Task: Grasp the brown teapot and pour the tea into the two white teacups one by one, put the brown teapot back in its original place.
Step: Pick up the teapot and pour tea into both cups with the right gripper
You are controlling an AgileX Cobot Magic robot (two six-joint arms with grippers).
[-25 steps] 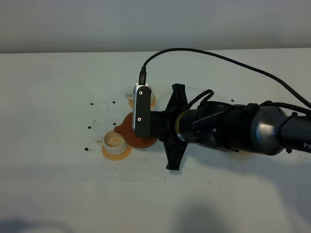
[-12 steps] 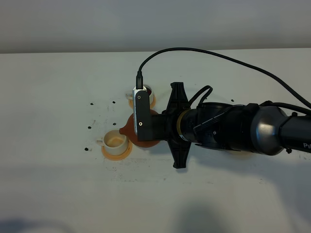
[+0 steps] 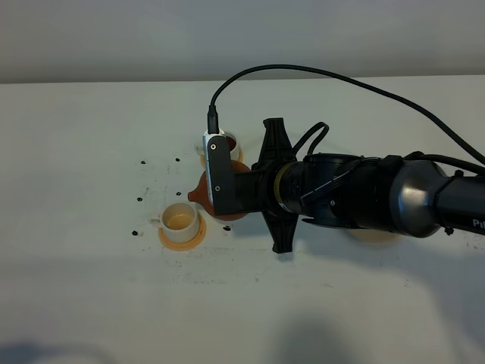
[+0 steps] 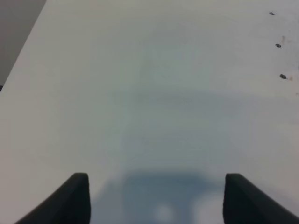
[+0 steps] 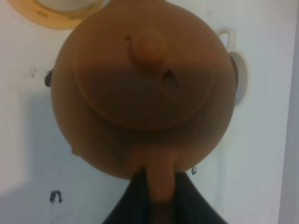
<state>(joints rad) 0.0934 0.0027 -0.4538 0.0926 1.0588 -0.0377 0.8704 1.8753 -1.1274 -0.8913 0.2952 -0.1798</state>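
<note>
The right gripper point(image 5: 160, 198) pinches the brown teapot point(image 5: 145, 88) by its loop handle, so the pot hangs level between the near teacup point(image 3: 180, 221) and the far teacup point(image 5: 239, 79), spout toward the near one, the pouring done. The left gripper point(image 4: 156, 200) idles empty, fingers spread.

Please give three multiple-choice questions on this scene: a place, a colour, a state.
1. The brown teapot is: A. between the two white teacups B. at the table's edge C. on a shelf
2. The coaster under the near teacup is: A. blue B. orange-tan C. black
3. The right gripper is: A. open B. holding a cup C. shut on the brown teapot
Key: 1 A, a cup shows on either side; 2 B, its rim shows; 3 C, it clamps the handle.
</note>
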